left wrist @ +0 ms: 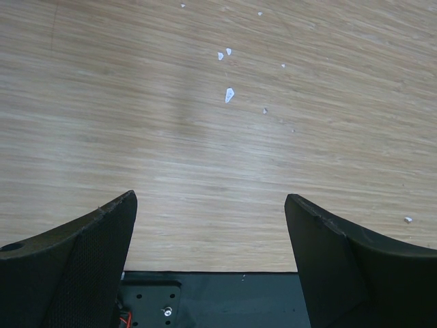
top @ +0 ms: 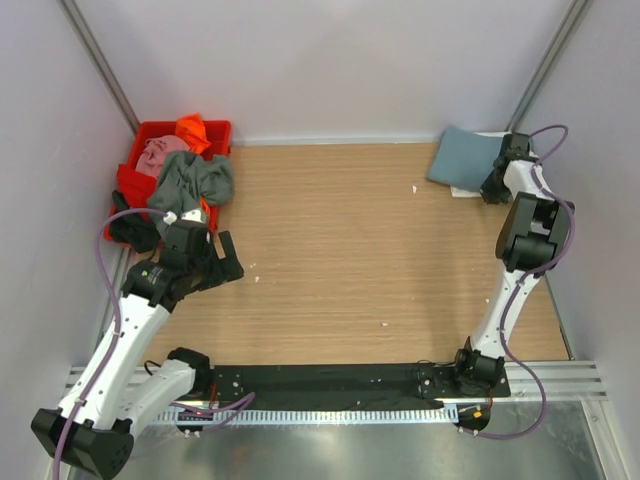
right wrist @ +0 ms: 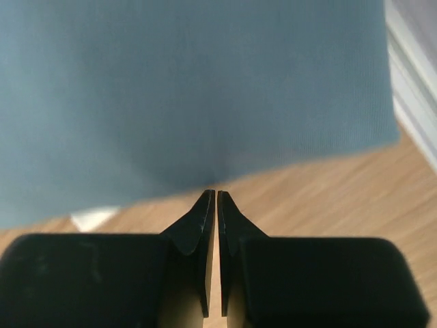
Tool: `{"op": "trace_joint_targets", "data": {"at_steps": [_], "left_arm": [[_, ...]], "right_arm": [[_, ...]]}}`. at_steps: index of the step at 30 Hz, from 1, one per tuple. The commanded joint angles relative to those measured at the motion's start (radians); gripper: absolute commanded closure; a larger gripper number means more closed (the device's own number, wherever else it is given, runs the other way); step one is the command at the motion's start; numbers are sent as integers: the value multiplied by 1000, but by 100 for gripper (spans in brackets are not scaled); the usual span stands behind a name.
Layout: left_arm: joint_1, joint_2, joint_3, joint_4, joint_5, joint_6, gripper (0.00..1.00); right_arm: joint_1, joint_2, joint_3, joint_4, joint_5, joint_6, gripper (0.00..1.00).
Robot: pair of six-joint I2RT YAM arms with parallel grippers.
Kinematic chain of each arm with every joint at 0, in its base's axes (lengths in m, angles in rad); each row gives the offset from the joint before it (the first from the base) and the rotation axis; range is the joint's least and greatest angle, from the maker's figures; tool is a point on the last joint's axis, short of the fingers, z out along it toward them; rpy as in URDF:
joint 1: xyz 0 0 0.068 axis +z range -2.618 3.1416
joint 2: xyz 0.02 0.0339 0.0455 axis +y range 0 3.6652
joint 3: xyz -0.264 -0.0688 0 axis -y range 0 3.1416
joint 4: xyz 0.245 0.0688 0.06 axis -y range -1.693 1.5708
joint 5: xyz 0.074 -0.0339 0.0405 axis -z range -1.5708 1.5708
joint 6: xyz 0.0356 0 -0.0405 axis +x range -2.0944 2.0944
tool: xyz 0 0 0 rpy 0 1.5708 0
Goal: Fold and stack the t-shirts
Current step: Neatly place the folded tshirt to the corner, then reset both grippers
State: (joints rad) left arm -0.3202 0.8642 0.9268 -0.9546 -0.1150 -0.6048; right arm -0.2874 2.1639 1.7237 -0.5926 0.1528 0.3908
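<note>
Right end effector (right wrist: 216, 195) shut on nothing near soft teal t-shirt (right wrist: 191, 89) hem, left end effector (left wrist: 210, 197) wide open

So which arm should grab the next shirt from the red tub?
Probably the left. The left gripper is open and close to the red tub; the right gripper is shut, far across by the blue t-shirt.

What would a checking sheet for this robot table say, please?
Surface: light wooden tabletop, smooth.
Job's things: folded teal-blue cloth t-shirt far right, white cloth edge beneath it; grey-green shirt, pink shirt and orange shirt heaped in red plastic tub far left.
Clutter: small white flecks.
Grippers: left gripper open over wood; right gripper shut at teal shirt's edge, pinching nothing.
Cables: purple cables along both arms.
Surroundings: pale walls, black base rail.
</note>
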Motion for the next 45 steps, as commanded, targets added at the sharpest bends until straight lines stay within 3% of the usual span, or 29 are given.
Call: {"op": "trace_joint_targets", "data": {"at_steps": [1,7,14,17,18,20,25,27,34,37,45], "left_arm": [[4,4,1,22,-23,-13,11],[7,13,1,19,-35,-18,11],[12,16,1,22,-20,-15,11],[17,13,3,25,-18,-12,11],[21,10,3,25,-17,-12,11],[24,7,3,27,-18,-12,11],[24,-11,-3,39,-15,-6,11],[24,-14,-6,48,-14,-3,11],[24,-56,-11,71,-67,19,8],[26,-100,-13,82,-64,20,8],[24,-131,-6,70,-54,23,8]], "right_arm": [[-10,100,190,-73,96,-52,89],[-10,250,459,-180,226,-108,85],[-10,231,554,-196,281,-188,74],[-7,157,547,-239,148,-184,53],[-3,122,527,-234,90,-187,41],[39,7,452,-216,11,-193,31],[174,-254,265,-176,-66,-181,28],[270,-417,150,-86,-140,-147,20],[439,-853,-621,310,-418,69,14],[464,-973,-809,387,-432,112,13],[493,-1101,-903,289,-389,94,12]]}}
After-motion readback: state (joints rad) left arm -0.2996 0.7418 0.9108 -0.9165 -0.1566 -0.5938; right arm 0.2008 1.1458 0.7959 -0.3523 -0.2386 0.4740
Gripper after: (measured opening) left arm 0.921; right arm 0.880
